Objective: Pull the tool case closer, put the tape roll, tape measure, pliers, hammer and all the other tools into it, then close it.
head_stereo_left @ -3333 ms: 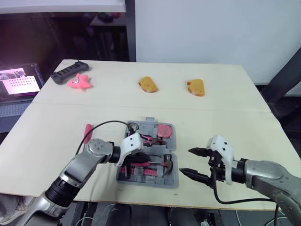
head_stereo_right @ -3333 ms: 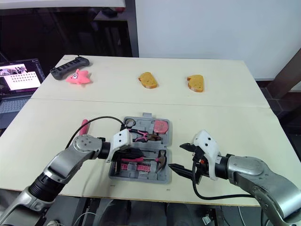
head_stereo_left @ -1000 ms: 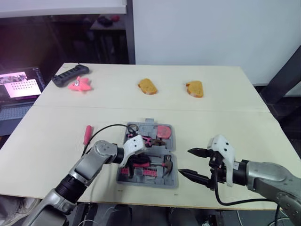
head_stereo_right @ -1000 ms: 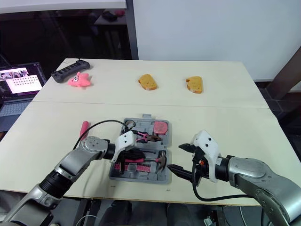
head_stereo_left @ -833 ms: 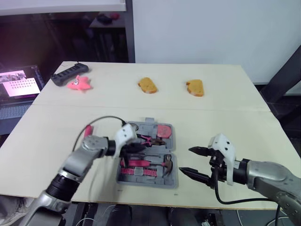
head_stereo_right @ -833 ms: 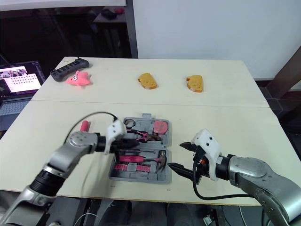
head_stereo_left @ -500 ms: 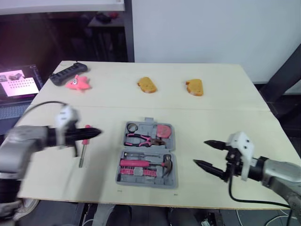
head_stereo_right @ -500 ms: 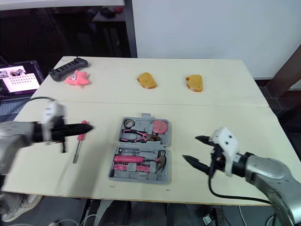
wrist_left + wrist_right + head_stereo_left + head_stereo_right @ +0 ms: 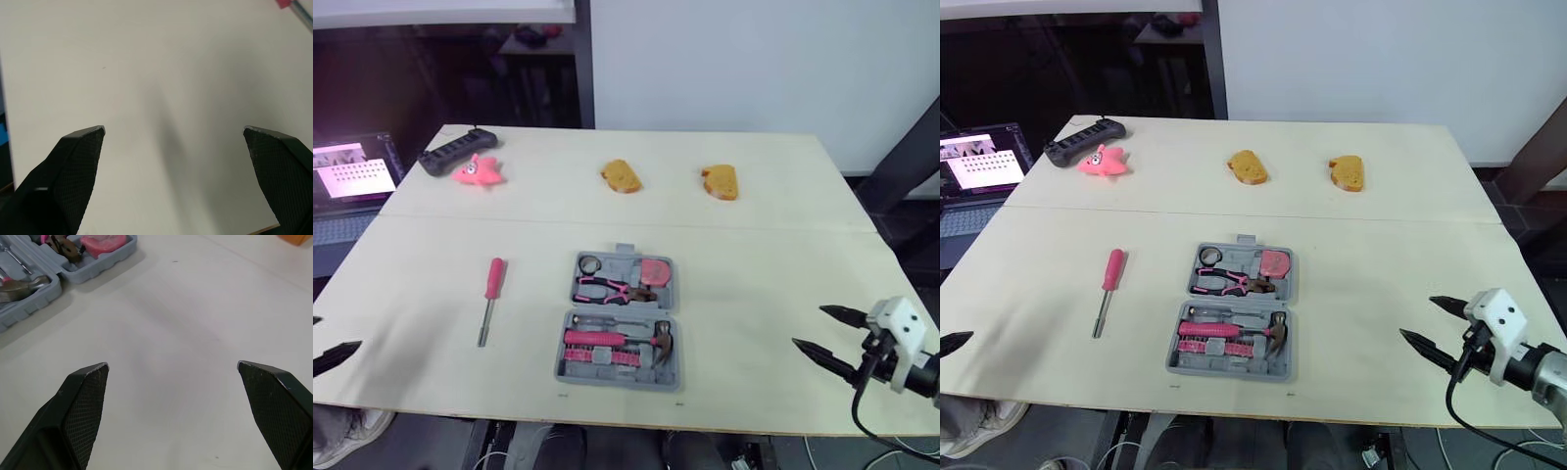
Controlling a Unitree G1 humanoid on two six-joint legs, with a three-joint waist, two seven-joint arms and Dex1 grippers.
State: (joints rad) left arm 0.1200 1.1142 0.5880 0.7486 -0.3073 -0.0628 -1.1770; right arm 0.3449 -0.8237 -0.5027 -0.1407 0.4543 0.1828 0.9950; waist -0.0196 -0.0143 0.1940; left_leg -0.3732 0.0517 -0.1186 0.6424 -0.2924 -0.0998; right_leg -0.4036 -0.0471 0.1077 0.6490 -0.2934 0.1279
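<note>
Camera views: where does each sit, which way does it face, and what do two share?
Left eye view: on the head, facing forward and down at the table, open tool case and screwdriver; right gripper at the near edge.
Right eye view: beside it, same scene.
Left wrist view: on the left wrist, along the open left gripper at bare table.
Right wrist view: on the right wrist, along its open fingers toward the tool case.
Shared: eyes and right wrist see the tool case.

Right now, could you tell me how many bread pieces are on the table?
2 bread pieces: one beyond the case, the other to its right.
</note>
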